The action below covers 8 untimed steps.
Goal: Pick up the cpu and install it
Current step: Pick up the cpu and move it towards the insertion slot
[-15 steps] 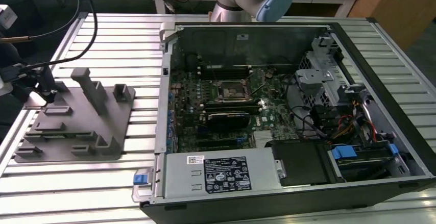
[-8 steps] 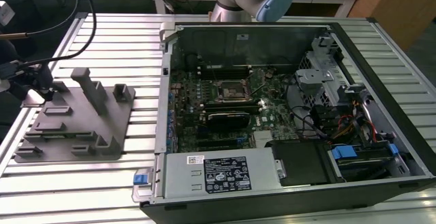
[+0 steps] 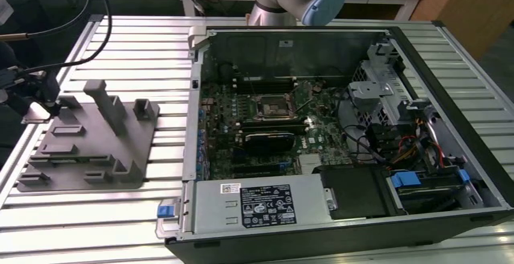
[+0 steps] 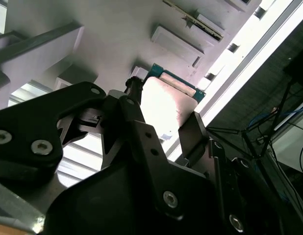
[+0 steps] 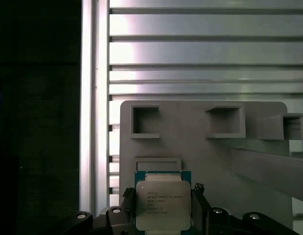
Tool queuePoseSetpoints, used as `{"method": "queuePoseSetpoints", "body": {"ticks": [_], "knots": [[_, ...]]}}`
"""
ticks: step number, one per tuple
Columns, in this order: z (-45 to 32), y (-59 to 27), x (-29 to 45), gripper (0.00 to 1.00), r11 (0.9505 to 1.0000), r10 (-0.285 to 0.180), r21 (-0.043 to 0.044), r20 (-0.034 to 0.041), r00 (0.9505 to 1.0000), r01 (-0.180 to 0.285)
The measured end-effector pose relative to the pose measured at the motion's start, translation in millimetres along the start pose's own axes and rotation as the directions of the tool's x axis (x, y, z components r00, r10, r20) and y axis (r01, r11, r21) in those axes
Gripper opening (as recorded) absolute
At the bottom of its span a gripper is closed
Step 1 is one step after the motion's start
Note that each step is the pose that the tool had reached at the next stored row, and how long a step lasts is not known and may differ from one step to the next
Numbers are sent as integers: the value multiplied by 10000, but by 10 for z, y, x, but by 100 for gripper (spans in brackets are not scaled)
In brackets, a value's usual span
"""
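Cpu [image 5: 163, 205] is found clamped in the gripper [image 5: 163, 192]. The fingers [image 5: 199, 193] are closed to the chip's width and pressed against two opposite edges. It is held over the edge of the grey fixture [image 5: 200, 156], just beside a shallow rectangular recess [image 5: 158, 164]. It is lifted clear of the fixture.

The silvery top plate is turned toward the first wrist camera, with a thin green board rim showing around it. The outline is near square, so no long axis is recorded. Several lines of dark print are seen on the plate, running from finger to finger; they are not transcribed.

In the exterior view the chip is seen as a pale patch at the fixture's corner on that view's left. The fixture is set on a slatted metal table [image 3: 144, 41]. An open computer case [image 3: 189, 156] is laid flat on the exterior view's right of the fixture, with the black-framed socket [image 3: 275, 106] exposed on its board. A black-and-white label [image 3: 266, 204] is noted on the case's power supply.
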<state>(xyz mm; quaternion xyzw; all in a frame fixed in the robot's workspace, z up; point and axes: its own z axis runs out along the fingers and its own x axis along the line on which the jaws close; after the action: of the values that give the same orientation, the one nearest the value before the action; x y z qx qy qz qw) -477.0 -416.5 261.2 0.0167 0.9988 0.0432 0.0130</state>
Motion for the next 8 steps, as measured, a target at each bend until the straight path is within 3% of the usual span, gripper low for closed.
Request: {"method": "queuePoseSetpoints", "body": {"ticks": [8], "knots": [[-72,6,-1,54,10000,1,-51,3,10000,-1]]}}
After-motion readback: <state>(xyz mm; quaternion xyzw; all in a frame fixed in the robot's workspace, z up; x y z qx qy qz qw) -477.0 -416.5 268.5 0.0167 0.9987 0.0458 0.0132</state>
